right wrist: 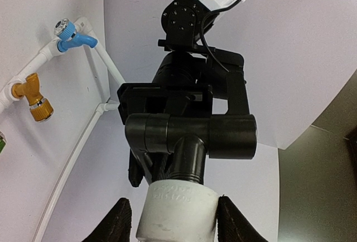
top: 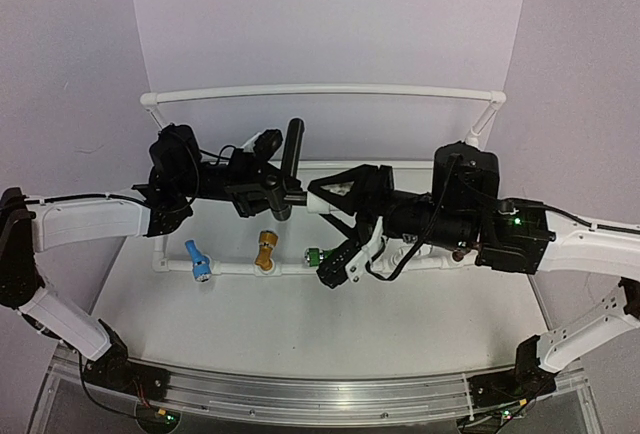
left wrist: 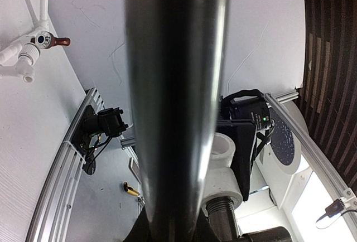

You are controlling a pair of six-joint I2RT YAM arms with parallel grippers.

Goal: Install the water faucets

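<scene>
The black faucet (top: 285,179), with its long lever handle (top: 292,149) pointing away, hangs in the air above the table between both arms. My left gripper (top: 266,192) is shut on its body. In the left wrist view the handle (left wrist: 173,86) fills the middle, and my left gripper (left wrist: 178,232) barely shows at the bottom edge. The faucet's threaded stem (left wrist: 223,214) enters the white pipe fitting (left wrist: 226,169). My right gripper (top: 332,196) is shut on that fitting (top: 318,204). The right wrist view shows my right gripper (right wrist: 174,222) around the fitting (right wrist: 178,206), below the faucet body (right wrist: 189,136).
A white pipe frame (top: 320,90) stands on the table. Its front rail carries a blue faucet (top: 197,261), a yellow faucet (top: 265,252) and a green one (top: 315,254). The blue (right wrist: 72,34) and yellow (right wrist: 36,105) faucets also show in the right wrist view. White walls close the back and sides.
</scene>
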